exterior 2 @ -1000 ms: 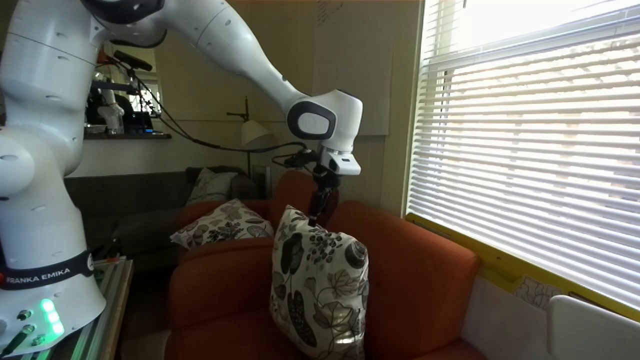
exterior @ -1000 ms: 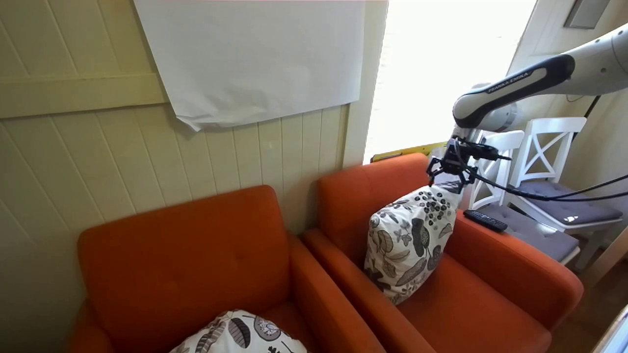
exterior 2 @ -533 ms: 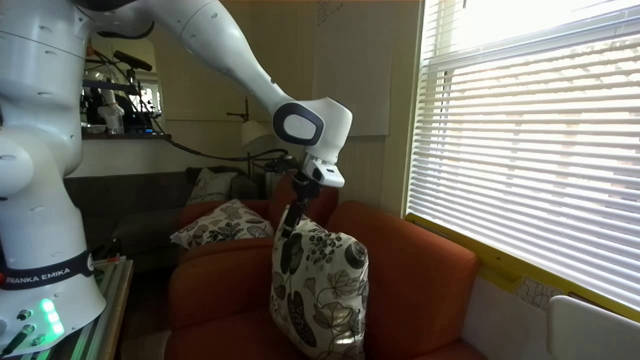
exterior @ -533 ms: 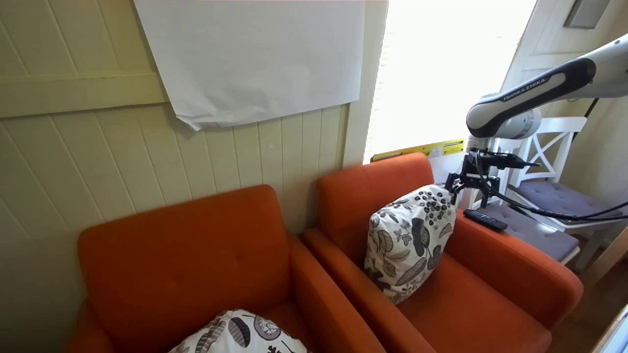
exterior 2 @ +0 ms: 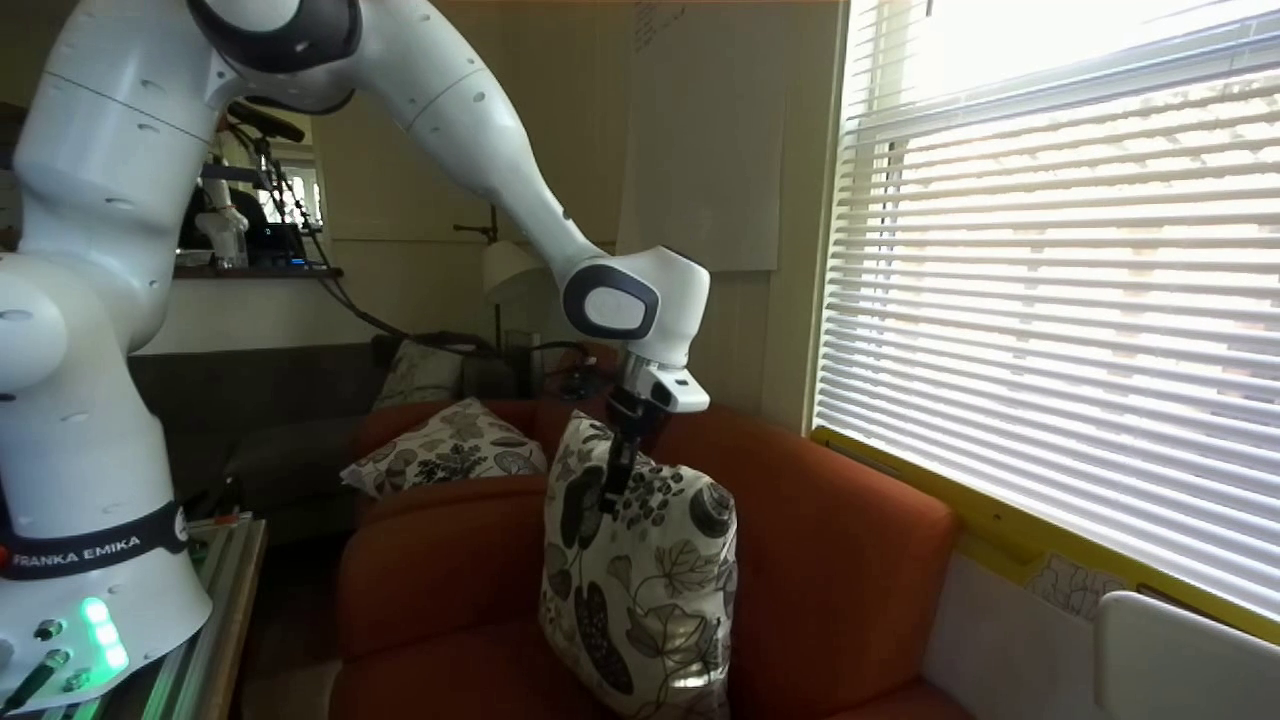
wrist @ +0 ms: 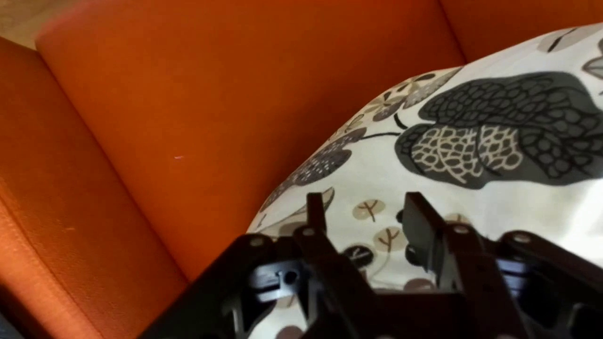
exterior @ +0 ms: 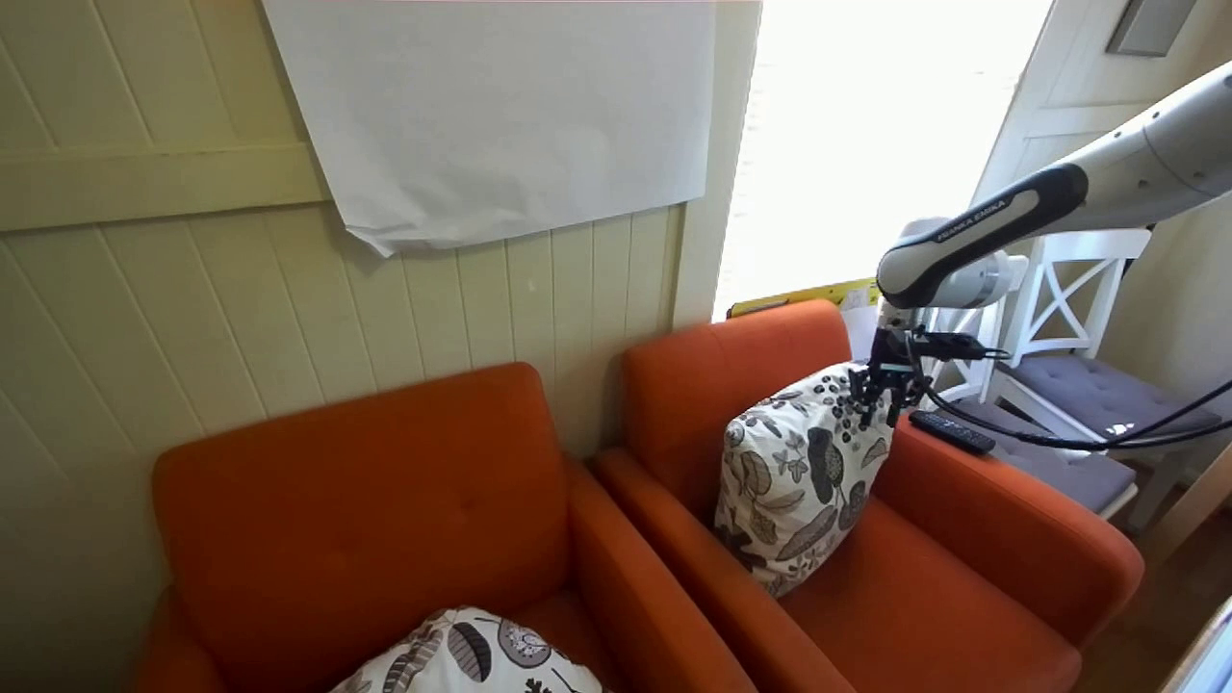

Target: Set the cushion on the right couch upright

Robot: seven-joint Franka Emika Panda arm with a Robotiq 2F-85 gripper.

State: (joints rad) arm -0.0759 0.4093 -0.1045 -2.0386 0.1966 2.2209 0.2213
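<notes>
The cushion (exterior: 804, 491), white with dark leaf print, stands on edge on the seat of the right couch (exterior: 962, 587), set at an angle to the orange back. In an exterior view the cushion (exterior 2: 640, 590) rises between the couch arm and the couch back (exterior 2: 830, 550). My gripper (exterior: 878, 422) is at its upper part, fingers pointing down in front of the printed face. From the wrist, the gripper (wrist: 362, 207) has its fingers partly apart, with printed fabric showing beyond the gap. No fabric is visibly pinched; whether the fingertips touch it I cannot tell.
A dark remote (exterior: 951, 433) lies on the couch arm close to the gripper. A matching pillow (exterior: 481, 659) lies on the second orange armchair (exterior: 375, 529). White chairs with grey pads (exterior: 1116, 395) stand beyond the arm. A window with blinds (exterior 2: 1040, 320) is behind the couch.
From above the cushion's top, my gripper swung out and down, then came back lower against the printed face. Its fingers have drawn closer together. The cushion shows no movement.
</notes>
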